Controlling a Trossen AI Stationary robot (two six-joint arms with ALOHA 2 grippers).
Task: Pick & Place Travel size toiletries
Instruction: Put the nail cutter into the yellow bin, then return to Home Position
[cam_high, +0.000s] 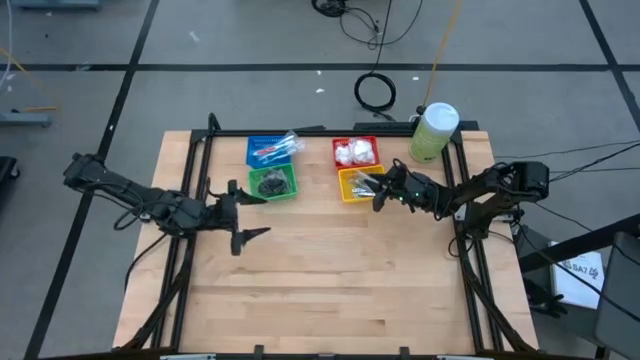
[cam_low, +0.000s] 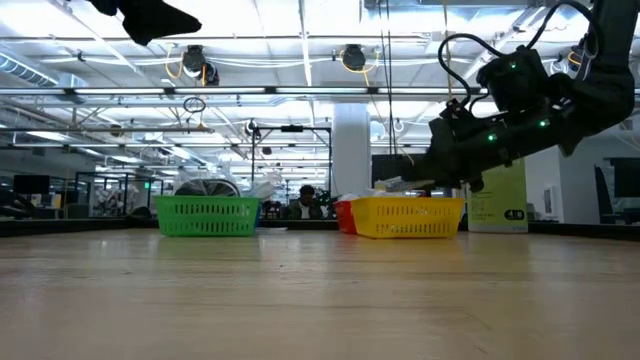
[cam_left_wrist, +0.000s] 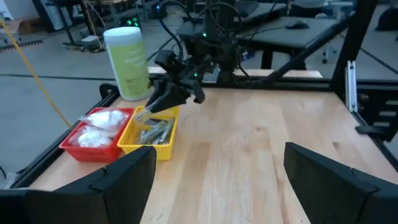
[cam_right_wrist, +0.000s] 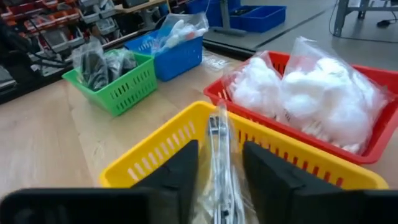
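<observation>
My right gripper (cam_high: 376, 194) hovers over the yellow basket (cam_high: 356, 184) and is opening to let go of a small silver tube in clear wrap (cam_right_wrist: 219, 140). More silver tubes (cam_left_wrist: 153, 131) lie in that basket. The red basket (cam_high: 355, 152) holds white puffy packets (cam_right_wrist: 298, 93). The green basket (cam_high: 272, 183) holds dark discs, and the blue basket (cam_high: 270, 150) holds wrapped toothbrushes. My left gripper (cam_high: 255, 214) is open and empty above bare table, near the green basket. My right gripper is opening around the wrapped silver tube (cam_right_wrist: 219, 155) between its two fingers (cam_right_wrist: 180, 171), which lie along it. The tube's free end (cam_left_wrist: 142, 114) sticks out past the fingertips, slanting down over the yellow basket's rim (cam_right_wrist: 163, 149), lifted clear of the tubes inside.
A tall pale-green canister with a white lid (cam_high: 433, 131) stands at the table's far right corner, beside the red basket. The four baskets sit in two pairs along the far edge. Bare wood (cam_high: 330, 280) fills the middle and near half of the table.
</observation>
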